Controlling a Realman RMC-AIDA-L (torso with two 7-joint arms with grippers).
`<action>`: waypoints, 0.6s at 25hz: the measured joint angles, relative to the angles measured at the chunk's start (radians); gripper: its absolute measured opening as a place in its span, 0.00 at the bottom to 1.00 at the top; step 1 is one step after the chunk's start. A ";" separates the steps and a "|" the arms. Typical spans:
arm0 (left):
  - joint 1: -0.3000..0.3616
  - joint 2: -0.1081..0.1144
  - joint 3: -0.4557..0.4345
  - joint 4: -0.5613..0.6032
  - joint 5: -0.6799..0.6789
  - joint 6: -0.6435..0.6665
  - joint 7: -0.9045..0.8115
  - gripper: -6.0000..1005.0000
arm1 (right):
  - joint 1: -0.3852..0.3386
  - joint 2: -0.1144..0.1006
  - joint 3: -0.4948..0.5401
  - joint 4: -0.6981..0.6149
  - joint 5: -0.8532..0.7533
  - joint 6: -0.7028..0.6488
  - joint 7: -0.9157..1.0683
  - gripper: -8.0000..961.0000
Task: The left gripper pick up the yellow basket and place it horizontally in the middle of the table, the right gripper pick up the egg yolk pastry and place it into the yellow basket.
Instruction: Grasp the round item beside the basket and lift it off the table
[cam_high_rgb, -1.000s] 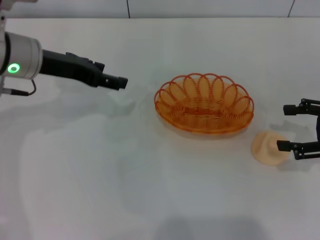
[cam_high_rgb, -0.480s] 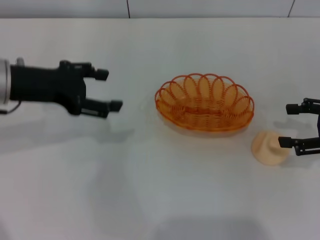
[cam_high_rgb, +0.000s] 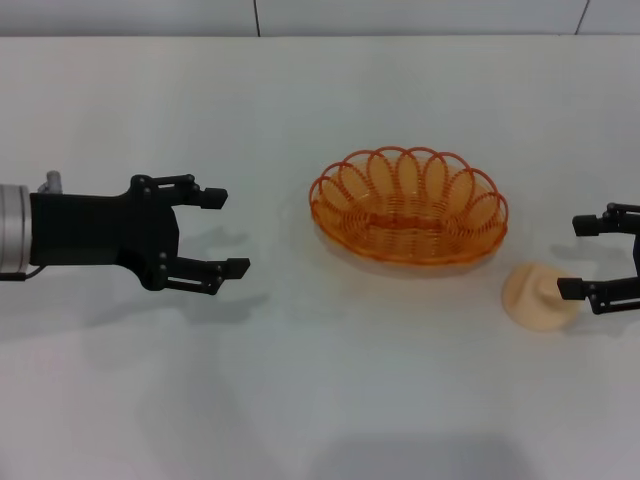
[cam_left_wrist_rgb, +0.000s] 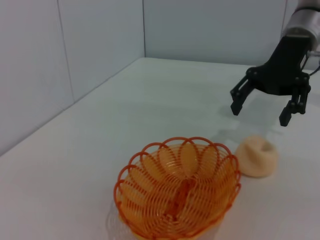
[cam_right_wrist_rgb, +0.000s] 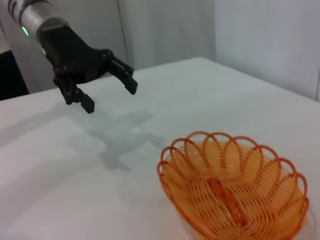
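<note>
At the left of the head view, the left pincer (cam_high_rgb: 218, 232), a black two-fingered claw on a black arm with a silver-grey cuff at the frame's left edge, hangs over the large plain white bench (cam_high_rgb: 300, 390). Its two fingers are spread wide apart with nothing between them, pointing toward the centre of the frame, and its shadow lies on the bench below it. It is well apart from the basket. The right wrist view shows the same claw (cam_right_wrist_rgb: 107, 85) in the upper left of the frame, released, with a green light on its cuff.

Right of centre in the head view sits the oval orange-yellow wire basket with a scalloped looped rim (cam_high_rgb: 408, 205), upright on the bench with its long side running across the frame. Nothing lies inside it.

Just lower right of the basket rests the small pale peach-cream dome-shaped pastry (cam_high_rgb: 538, 293), on the bench and near the basket but not touching it.

At the right edge, the right pincer (cam_high_rgb: 585, 255), a black claw with thin fingers, is released. Its lower finger overlaps the pastry's right side in the head view; the left wrist view shows the claw (cam_left_wrist_rgb: 262, 106) hanging above the pastry (cam_left_wrist_rgb: 257, 155), clear of it.
</note>
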 joint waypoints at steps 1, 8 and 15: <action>0.001 0.001 -0.006 -0.008 -0.003 -0.002 0.010 0.88 | 0.002 0.001 0.000 -0.001 -0.005 0.001 0.006 0.91; -0.006 0.006 -0.024 -0.060 0.008 -0.012 0.045 0.88 | 0.038 0.014 -0.007 -0.003 -0.069 0.011 0.066 0.91; -0.008 0.006 -0.024 -0.067 0.013 -0.034 0.043 0.88 | 0.053 0.043 -0.009 -0.009 -0.123 0.060 0.099 0.85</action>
